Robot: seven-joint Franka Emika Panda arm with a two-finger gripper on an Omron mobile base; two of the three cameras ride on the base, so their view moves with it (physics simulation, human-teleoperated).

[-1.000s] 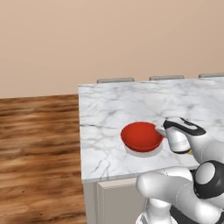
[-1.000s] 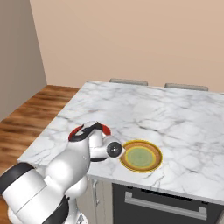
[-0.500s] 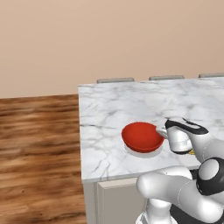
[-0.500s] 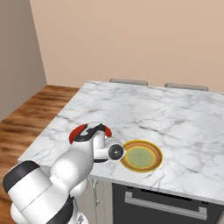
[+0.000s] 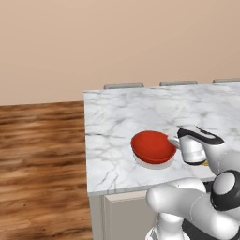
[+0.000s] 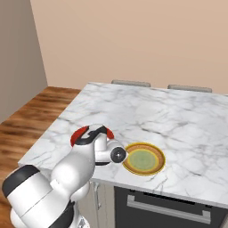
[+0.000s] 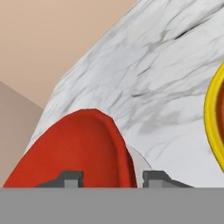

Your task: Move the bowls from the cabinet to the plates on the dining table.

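Note:
The wide red bowl (image 5: 152, 146) rests on the white-grey plate (image 5: 149, 163) near the front edge of the marble dining table (image 5: 122, 117). My gripper (image 5: 175, 140) is at the bowl's right rim. In the hand view the gripper (image 7: 113, 178) is open, its two fingertips (image 7: 72, 177) straddling the red bowl's (image 7: 74, 148) rim without pinching it. In the right base view my hand covers most of the red bowl (image 6: 79, 135). To its right lies the yellow-gold plate (image 6: 153, 168); its middle looks pale green, and I cannot tell whether a bowl sits in it.
Chair backs (image 5: 123, 86) line the table's far edge. Wooden floor (image 5: 42, 159) lies to the left of the table. A dark oven front with a metal handle (image 6: 164, 209) sits below the table's near edge. Bare marble stretches behind the plates.
The jaws have parted from the red bowl's rim, letting it go on the white-grey plate. The arm has hardly moved.

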